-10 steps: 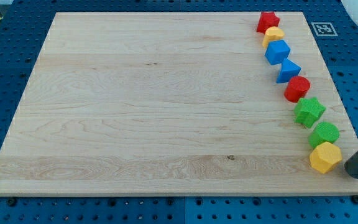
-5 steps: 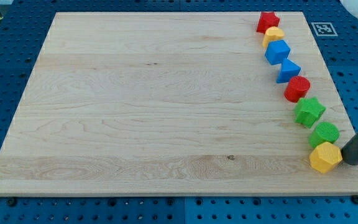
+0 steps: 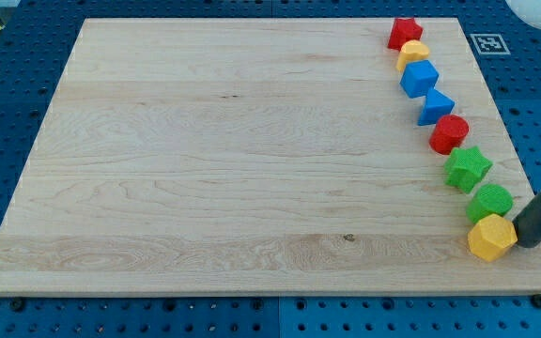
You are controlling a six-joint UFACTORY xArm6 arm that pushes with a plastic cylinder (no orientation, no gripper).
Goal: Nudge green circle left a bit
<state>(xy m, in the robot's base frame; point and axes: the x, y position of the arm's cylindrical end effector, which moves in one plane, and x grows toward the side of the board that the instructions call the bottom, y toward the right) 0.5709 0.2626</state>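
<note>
The green circle lies near the board's right edge, low in the view, between the green star above it and the yellow hexagon below it. My tip rests on the board just right of the yellow hexagon and a little below and right of the green circle, close to both. The dark rod rises to the view's right edge.
A curved line of blocks runs along the board's right side: red star, yellow block, blue cube, blue triangle, red circle. A marker tag sits at the wooden board's top right corner.
My tip has moved slightly up the view and left, closer beside the yellow hexagon. The blocks have not moved.
</note>
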